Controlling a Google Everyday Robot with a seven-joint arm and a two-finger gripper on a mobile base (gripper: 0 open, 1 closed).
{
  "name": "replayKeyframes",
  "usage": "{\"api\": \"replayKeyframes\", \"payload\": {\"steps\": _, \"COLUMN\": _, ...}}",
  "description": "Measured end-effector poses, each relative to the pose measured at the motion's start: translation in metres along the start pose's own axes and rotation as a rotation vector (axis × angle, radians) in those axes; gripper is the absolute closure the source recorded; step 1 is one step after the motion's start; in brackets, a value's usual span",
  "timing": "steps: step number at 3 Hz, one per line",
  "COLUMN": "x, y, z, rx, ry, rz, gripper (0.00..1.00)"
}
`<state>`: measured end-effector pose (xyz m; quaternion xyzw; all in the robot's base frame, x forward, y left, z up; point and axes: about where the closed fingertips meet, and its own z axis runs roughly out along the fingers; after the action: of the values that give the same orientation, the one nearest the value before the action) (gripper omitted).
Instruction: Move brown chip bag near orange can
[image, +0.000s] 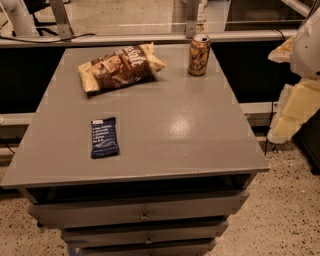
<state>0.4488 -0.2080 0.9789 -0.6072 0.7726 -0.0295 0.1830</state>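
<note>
The brown chip bag lies flat at the back left of the grey table, with a dark brown middle and pale cream ends. The orange can stands upright at the back right of the table, about a hand's width to the right of the bag. My cream-coloured arm hangs off the table's right side, and its gripper is above table height beside the table edge, well away from both the bag and the can. It holds nothing that I can see.
A small dark blue bar wrapper lies flat on the front left of the table. Drawers run under the table top. A rail and a glass partition stand behind the table. Speckled floor shows on the right.
</note>
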Motion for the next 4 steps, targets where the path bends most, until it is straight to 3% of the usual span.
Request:
{"api": "replayKeyframes", "payload": {"steps": 2, "x": -0.102, "y": -0.050, "z": 0.027, "rx": 0.079, "ry": -0.206, "rz": -0.160, "gripper": 0.00}}
{"api": "replayKeyframes", "payload": {"steps": 3, "x": -0.172, "y": -0.078, "z": 0.044, "rx": 0.129, "ry": -0.364, "rz": -0.221, "gripper": 0.00}}
{"api": "replayKeyframes", "payload": {"steps": 4, "x": -0.172, "y": -0.078, "z": 0.044, "rx": 0.128, "ry": -0.364, "rz": -0.221, "gripper": 0.00}}
